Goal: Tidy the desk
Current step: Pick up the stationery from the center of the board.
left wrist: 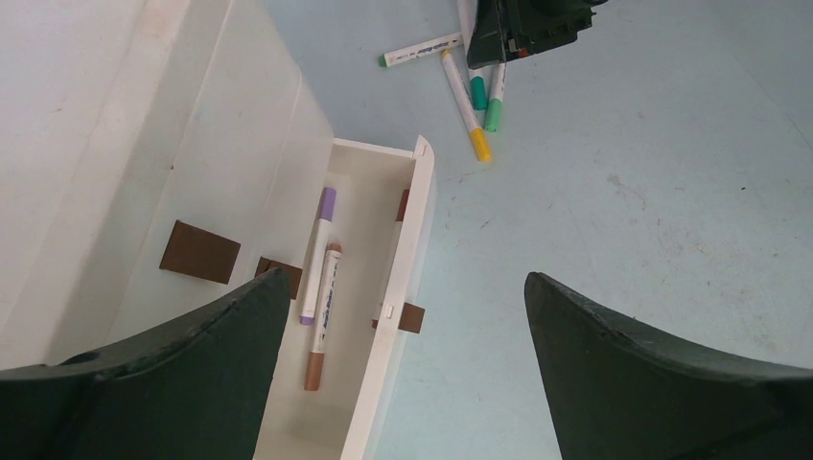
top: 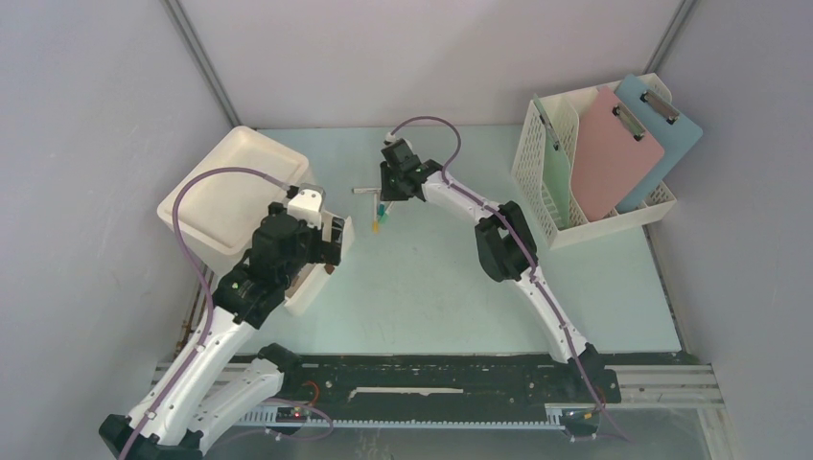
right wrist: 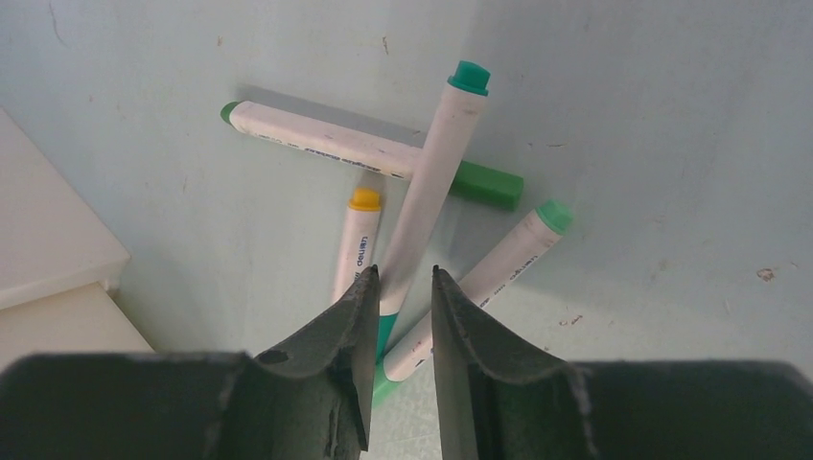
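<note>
The desk (top: 431, 287) is a pale mint-green tabletop. A small pile of white markers (top: 379, 206) lies at its middle back. My right gripper (right wrist: 403, 273) is down on the pile, closing on a teal-capped marker (right wrist: 436, 172). That marker crosses a dark green marker (right wrist: 326, 139), with a yellow marker (right wrist: 357, 240) and a light green marker (right wrist: 508, 259) beside it. My left gripper (left wrist: 403, 278) is open and empty above the open drawer (left wrist: 407, 220) of the white bin (top: 225, 187). A purple marker (left wrist: 318, 249) and a brown marker (left wrist: 323, 316) lie in the drawer.
A white perforated file rack (top: 537, 182) stands at the back right, holding a pink clipboard (top: 614, 153), a blue clipboard (top: 662, 125) and a pale green folder (top: 561, 163). Grey panels wall the desk. A black rail (top: 431, 374) runs along the front edge.
</note>
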Controlling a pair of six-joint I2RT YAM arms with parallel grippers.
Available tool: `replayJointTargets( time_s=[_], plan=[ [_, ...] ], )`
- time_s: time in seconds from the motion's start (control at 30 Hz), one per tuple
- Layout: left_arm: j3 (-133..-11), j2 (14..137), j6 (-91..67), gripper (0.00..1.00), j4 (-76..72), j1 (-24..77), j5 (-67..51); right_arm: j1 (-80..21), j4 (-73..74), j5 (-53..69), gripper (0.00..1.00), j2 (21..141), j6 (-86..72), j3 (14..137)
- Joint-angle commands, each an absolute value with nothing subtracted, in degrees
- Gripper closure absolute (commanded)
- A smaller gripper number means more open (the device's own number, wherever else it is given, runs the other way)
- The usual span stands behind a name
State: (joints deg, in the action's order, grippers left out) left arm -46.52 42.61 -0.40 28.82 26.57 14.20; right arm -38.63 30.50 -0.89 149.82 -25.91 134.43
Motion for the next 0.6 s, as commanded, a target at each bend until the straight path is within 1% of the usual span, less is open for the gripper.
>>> replayJointTargets(
  time_s=[0.0, 0.17, 0.37, 0.5, 0.57],
  plan=[
    [-48.92, 41.71, 0.27, 0.0, 27.8, 26.1, 13.09, -39.26, 33.66, -0.62, 0.68, 148.15, -23.45, 131.8],
    [-48.9, 41.79, 0.26, 0.0, 27.8, 26.1, 13.17, -40.39, 32.97, -0.65, 0.72, 146.29, -19.84, 129.25],
    [-48.87, 41.68, 0.27, 0.0, 27.77, 26.1, 13.19, -41.73, 30.47, -1.37, 0.69, 142.65, -16.54, 123.8],
    [-48.87, 41.74, 0.26, 0.0, 27.8, 26.1, 13.2, -41.73, 31.25, -2.2, 0.72, 142.56, -15.97, 123.44],
    [-48.87, 41.73, 0.27, 0.0, 27.77, 26.15, 13.19, -41.68, 31.97, -2.36, 0.76, 142.72, -15.67, 123.33]
  ],
)
